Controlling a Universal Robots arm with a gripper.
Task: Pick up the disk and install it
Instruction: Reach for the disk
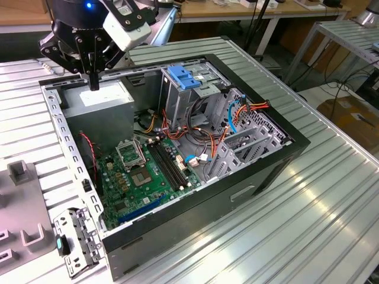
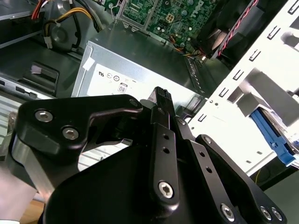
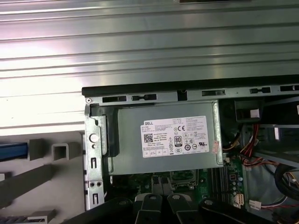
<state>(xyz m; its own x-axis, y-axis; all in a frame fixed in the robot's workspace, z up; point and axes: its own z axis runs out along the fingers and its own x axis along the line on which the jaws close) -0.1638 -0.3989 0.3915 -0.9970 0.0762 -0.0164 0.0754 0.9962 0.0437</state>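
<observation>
Matte black gripper point(image 1: 93, 83) under a dark, rounded wrist point(image 1: 74, 23).
Glows with a small blue light point(image 1: 89, 6) at the top of the wrist housing and carries a white, boxy block point(image 1: 125, 26) fixed to one side. Fans out below into angular black links point(image 2: 93, 116) and tapers to narrow fingers point(image 2: 163, 140), one tipped with a ribbed pad point(image 2: 162, 93). Shows silver socket-head screws point(image 2: 165, 189) and round pivot pins at the joints, plus small bare holes along the centre finger. Backs onto a brushed silver metal block point(image 2: 21, 156) in the second wrist view. Appears in the first wrist view as a row of rounded black link ends point(image 3: 154, 207).
</observation>
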